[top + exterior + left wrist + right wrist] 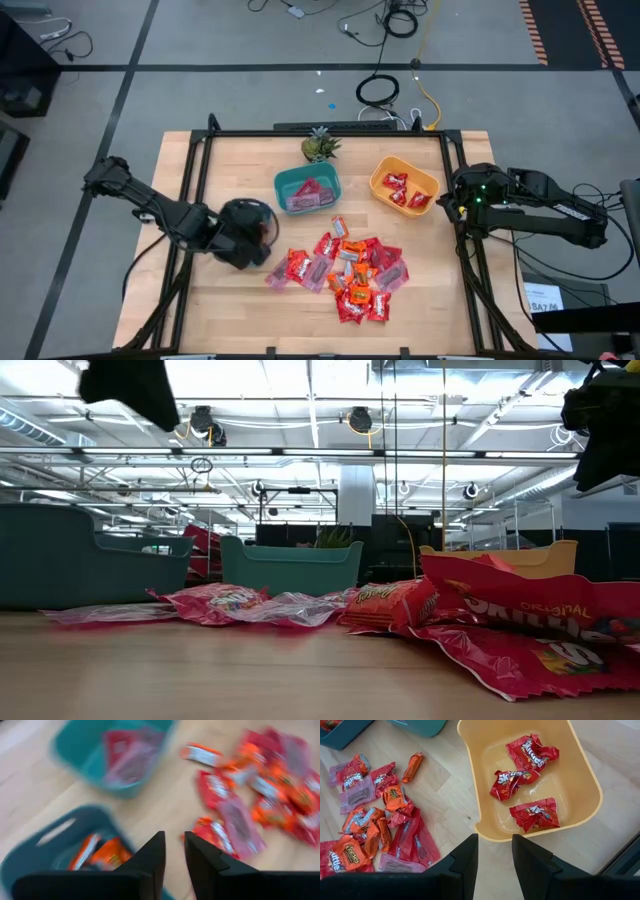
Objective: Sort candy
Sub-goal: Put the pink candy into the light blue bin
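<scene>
Candy [350, 275]: loose heap of red, orange and pink-purple wrappers on the bare worktop [240, 310], toward the front centre. Some already sorted: three red packs in the yellow bowl [380, 180] at back right; red and pink-purple ones in the teal bowl [283, 183] at back centre; orange ones in a second teal bowl [30, 860] seen in the left wrist view, directly under the left arm.

Left gripper [174, 851]: hangs over the rim of that second teal bowl, just left of the heap. Jaws stand a narrow slot apart, nothing between them.

Right gripper [495, 852]: hovers above the near edge of the yellow bowl, at the worktop's right side. Jaws part-open, empty.

Judgement: both arms sit between a drop and the next pick.

Doing the next pick well:
- Choose a wrapper at the heap's fringe, lying alone, not one overlapped by neighbours.
- Wrappers lie flat; come straight down and pinch a raised crimped end.
- Match colour to bowl before lifting: red to yellow bowl, orange to the left teal bowl.
- Small green plant [320, 146] behind the teal bowl stays out of it.
</scene>
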`<state>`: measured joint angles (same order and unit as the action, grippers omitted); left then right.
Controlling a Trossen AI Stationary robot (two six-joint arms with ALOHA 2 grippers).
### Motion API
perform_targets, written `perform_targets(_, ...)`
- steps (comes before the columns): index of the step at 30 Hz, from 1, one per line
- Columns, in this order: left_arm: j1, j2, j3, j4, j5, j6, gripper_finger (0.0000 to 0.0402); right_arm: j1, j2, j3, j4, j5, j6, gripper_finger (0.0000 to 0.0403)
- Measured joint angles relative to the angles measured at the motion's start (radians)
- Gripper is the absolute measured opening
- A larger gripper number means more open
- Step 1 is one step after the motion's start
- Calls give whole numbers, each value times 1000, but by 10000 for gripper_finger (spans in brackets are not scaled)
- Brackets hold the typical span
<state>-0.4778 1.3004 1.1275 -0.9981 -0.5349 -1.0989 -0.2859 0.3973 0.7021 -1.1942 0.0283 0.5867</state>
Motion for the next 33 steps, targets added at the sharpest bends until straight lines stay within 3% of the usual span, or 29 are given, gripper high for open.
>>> perform_targets(4,0,20,0,128,34,279,80,0,0,0,0,0,-60,112)
perform_targets(8,0,42,0,186,35,374,80,0,0,0,37,-18,-128,107)
perform_targets(19,0,68,0,182,34,374,80,7,111,0,237,-206,-269,41)
perform_targets(28,0,68,0,182,34,374,80,159,331,0,280,-168,-280,5)
perform_targets(33,0,68,0,181,34,374,80,227,436,0,328,-131,-191,3)
